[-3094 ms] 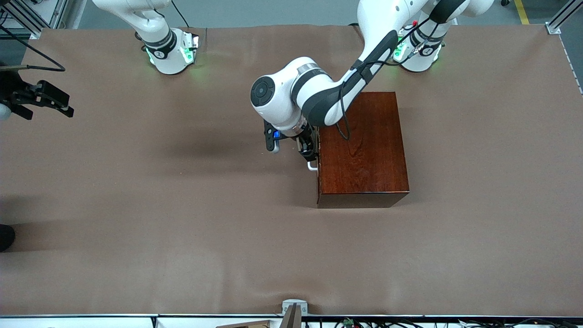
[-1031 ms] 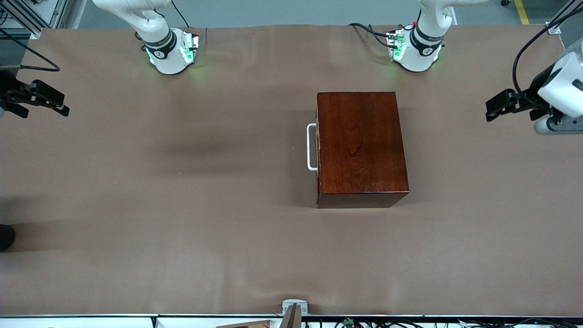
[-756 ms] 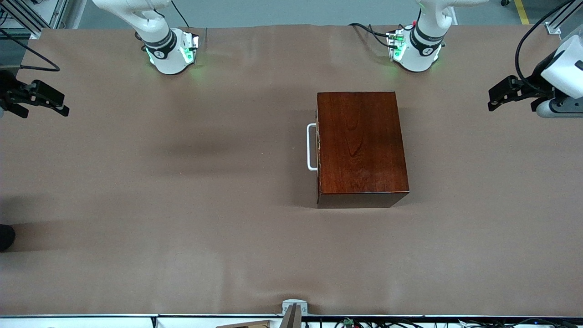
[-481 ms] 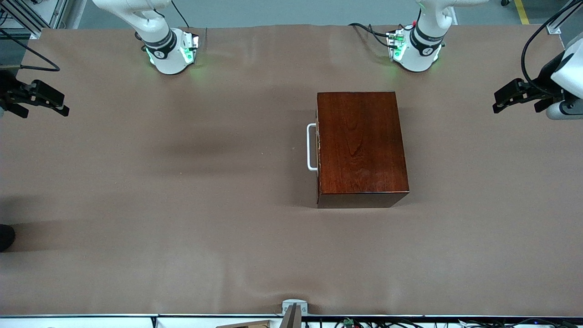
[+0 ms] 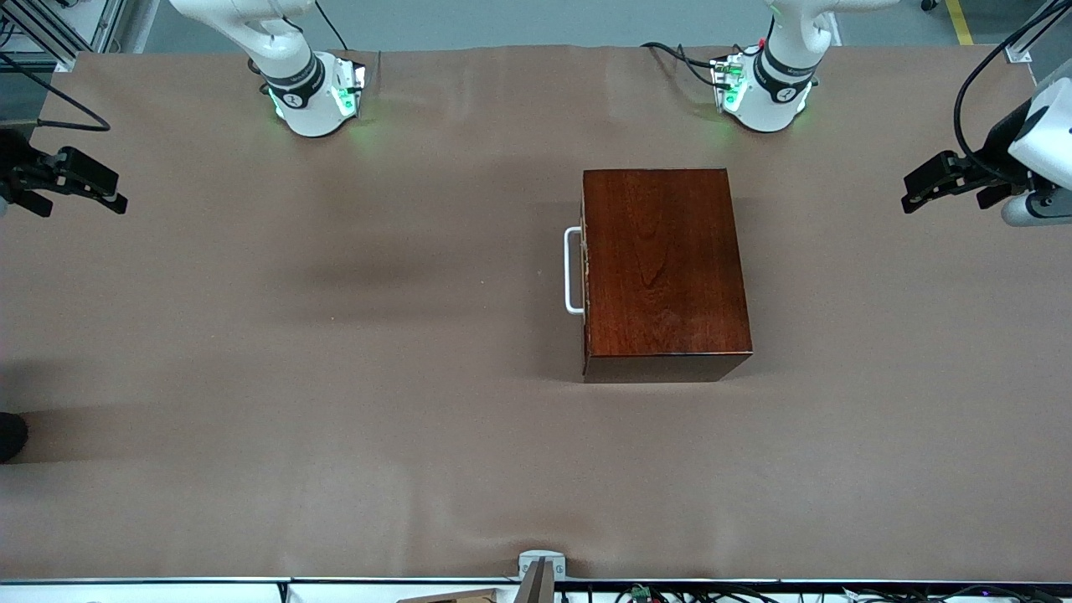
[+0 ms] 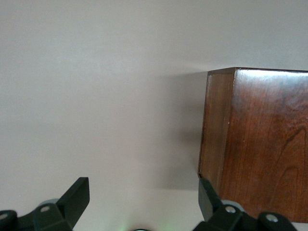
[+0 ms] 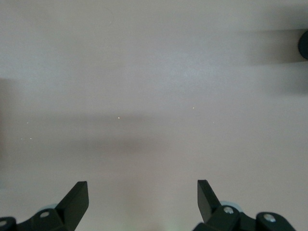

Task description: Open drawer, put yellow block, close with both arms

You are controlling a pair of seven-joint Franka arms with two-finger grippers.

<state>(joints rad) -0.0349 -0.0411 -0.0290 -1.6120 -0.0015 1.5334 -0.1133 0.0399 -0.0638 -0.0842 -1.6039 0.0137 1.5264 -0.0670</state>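
Observation:
A glossy dark reddish-brown wooden box (image 5: 666, 268) stands mid-table, and one of its corners shows in the left wrist view (image 6: 260, 144). The drawer is pushed in flush. Its white bar handle (image 5: 572, 270) faces the right arm's end of the table. The yellow block is out of view. My left gripper (image 5: 919, 188) hangs open and empty over the left arm's end of the table, well apart from the box (image 6: 143, 192). My right gripper (image 5: 100, 194) waits open and empty over the right arm's end of the table (image 7: 143, 192).
The brown table cover (image 5: 335, 377) stretches around the box. The two arm bases (image 5: 314, 92) (image 5: 766, 88) stand along the table edge farthest from the front camera. A small metal bracket (image 5: 540, 565) sits at the nearest edge.
The left arm has left the drawer handle and swung out to its own end of the table, where it drifted only slightly over the last second. Box and right arm are unmoved.

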